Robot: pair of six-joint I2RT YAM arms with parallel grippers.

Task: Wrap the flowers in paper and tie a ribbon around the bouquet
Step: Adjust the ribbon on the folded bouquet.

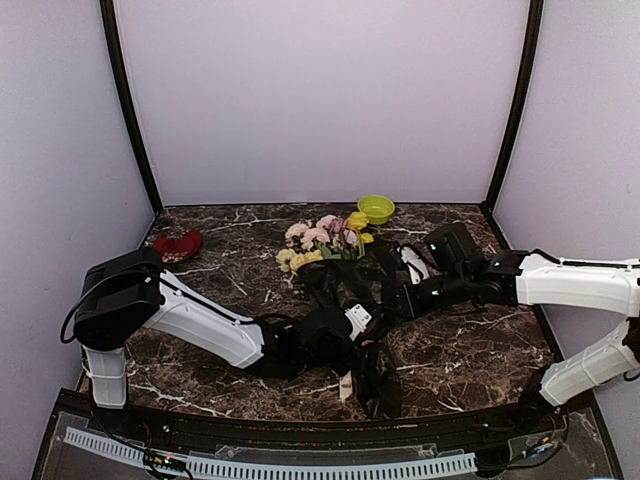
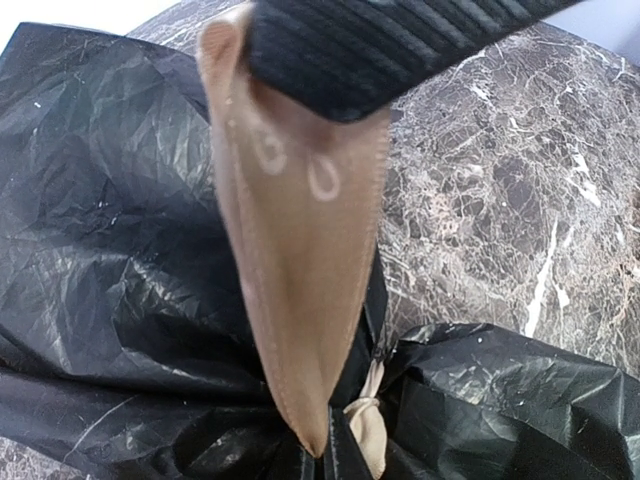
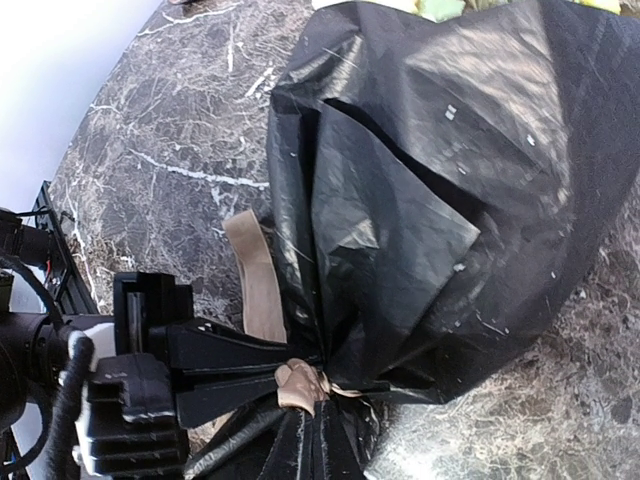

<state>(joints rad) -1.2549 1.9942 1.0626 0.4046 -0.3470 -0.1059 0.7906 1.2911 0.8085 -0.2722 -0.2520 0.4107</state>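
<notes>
The bouquet lies across the middle of the table. Its pink and yellow flowers (image 1: 322,238) stick out of a cone of black crinkly paper (image 1: 340,285) (image 3: 430,170) (image 2: 110,230). The beige ribbon (image 2: 300,270) (image 3: 257,275) is knotted round the cone's narrow neck (image 3: 300,385), and one end lies near the table's front (image 1: 346,386). My left gripper (image 1: 350,330) (image 2: 318,455) (image 3: 300,362) reaches in from the left and is shut on a broad length of the ribbon. My right gripper (image 1: 385,312) (image 3: 320,425) is shut on the ribbon above the knot.
A green bowl (image 1: 376,209) stands at the back of the dark marbled table (image 1: 470,350). A red dish (image 1: 178,244) sits at the back left. Pale walls close in the back and both sides. Both arms cross low over the table's near half.
</notes>
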